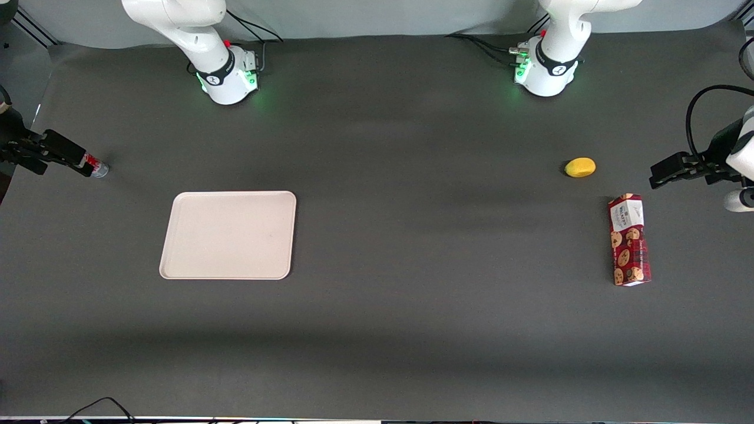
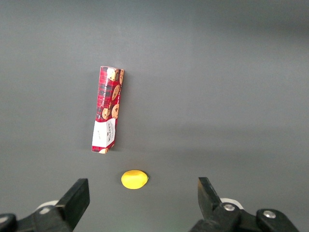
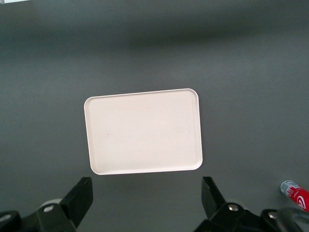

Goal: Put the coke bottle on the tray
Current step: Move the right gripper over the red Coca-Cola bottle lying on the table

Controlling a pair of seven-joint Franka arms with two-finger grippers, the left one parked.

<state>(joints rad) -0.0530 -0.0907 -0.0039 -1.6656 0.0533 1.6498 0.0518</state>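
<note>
The coke bottle (image 1: 96, 169) lies on the dark table at the working arm's end, its silvery base showing; the rest is covered by the gripper in the front view. My right gripper (image 1: 75, 158) hovers over it, open, with only bare table between the fingers. The right wrist view shows the gripper (image 3: 145, 189) with its jaws wide apart and the coke bottle (image 3: 295, 192) outside one finger, not between them. The cream tray (image 1: 228, 234) lies flat and bare, nearer the front camera than the bottle and toward the table's middle. From the wrist, the tray (image 3: 143, 131) lies just past the fingertips.
A red cookie box (image 1: 629, 239) (image 2: 107, 109) lies toward the parked arm's end of the table. A small yellow fruit (image 1: 580, 167) (image 2: 133, 179) sits beside it, farther from the front camera.
</note>
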